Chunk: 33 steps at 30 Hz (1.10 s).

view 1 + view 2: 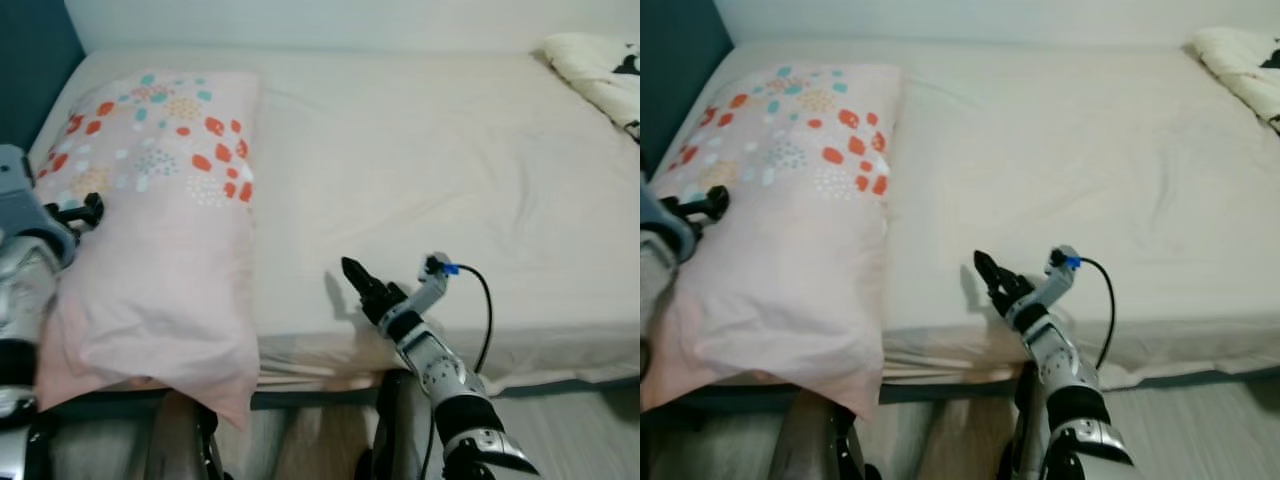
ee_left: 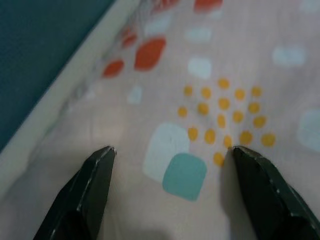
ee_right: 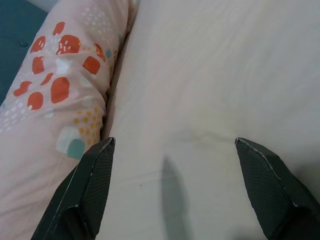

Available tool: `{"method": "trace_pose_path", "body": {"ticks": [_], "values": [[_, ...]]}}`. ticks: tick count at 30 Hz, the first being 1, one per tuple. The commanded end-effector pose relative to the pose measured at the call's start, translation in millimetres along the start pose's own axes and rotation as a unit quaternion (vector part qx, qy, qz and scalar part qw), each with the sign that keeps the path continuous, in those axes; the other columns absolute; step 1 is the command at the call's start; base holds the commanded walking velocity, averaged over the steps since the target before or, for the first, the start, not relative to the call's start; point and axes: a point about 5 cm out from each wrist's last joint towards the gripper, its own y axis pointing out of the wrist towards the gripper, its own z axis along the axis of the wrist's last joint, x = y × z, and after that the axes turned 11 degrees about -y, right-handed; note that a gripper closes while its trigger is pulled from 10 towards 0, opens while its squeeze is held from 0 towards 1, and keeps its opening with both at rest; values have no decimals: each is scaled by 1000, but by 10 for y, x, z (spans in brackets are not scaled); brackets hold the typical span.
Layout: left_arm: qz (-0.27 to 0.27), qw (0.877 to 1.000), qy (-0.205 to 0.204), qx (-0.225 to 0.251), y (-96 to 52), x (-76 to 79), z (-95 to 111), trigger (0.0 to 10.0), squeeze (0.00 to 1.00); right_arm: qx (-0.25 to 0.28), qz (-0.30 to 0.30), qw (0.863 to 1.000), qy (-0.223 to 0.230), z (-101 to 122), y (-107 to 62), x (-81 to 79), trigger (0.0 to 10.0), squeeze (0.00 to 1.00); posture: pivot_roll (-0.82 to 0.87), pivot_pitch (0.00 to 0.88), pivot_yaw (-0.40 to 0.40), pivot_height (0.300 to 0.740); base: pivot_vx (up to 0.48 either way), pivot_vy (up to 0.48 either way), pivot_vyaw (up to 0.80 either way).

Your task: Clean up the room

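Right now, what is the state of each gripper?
Left gripper: jaws open, empty, over the pillow.
Right gripper: jaws open, empty, over the bed.

A cream sheet [image 1: 420, 150] stretches smooth, with faint creases, ahead of the right gripper [image 1: 352, 272] and spreads away to both sides of it. Its front hem hangs over the mattress edge just beneath that gripper. A teal headboard panel [image 1: 30, 60] rises beyond the left gripper [image 1: 85, 210]. A white wall [image 1: 300, 20] runs far ahead of both; pale floor [image 1: 590, 430] lies below.
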Motion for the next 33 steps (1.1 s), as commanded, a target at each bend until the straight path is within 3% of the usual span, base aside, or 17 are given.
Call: {"method": "trace_pose_path", "body": {"ticks": [1,3,5,8,12,15,16,18,27,33], "values": [[-17,998,13,-55,2,108,-322,10000,0,-20,-28,999,19,-135,-100,86,10000,0,72,243,-24,350,0,0,0],[-37,997,9,-72,22,229,-441,10000,0,-20,-30,999,19,-139,-111,87,10000,0,72,243,-24,350,0,0,0],[-37,997,9,-72,22,229,-441,10000,0,-20,-30,999,19,-139,-111,87,10000,0,72,243,-24,350,0,0,0],[-129,982,1,-138,-56,552,-807,10000,0,-19,-32,999,18,-137,-132,80,10000,0,57,248,-25,350,0,0,0],[-158,973,19,-167,-84,645,-975,10000,0,-16,-34,999,15,-112,-149,73,10000,0,46,254,-22,350,0,0,0],[-156,973,32,-167,-69,646,-987,10000,0,-13,-36,999,14,-87,-164,80,10000,0,44,256,-21,350,0,0,0],[-158,972,40,-169,-64,649,-986,314,0,-11,-37,999,13,-77,-171,84,10000,0,41,259,-19,350,0,0,0],[-154,972,66,-166,-42,637,-968,0,0,-7,-41,999,13,-62,-195,96,10000,0,37,261,-18,350,0,0,0],[-140,974,85,-158,-2,610,-918,0,0,-2,-47,999,13,-40,-226,102,10000,0,29,262,-10,350,0,0,0],[-123,980,94,-124,80,616,-746,0,0,5,-50,999,13,2,-234,96,10000,0,27,256,-6,350,0,0,0]]}}
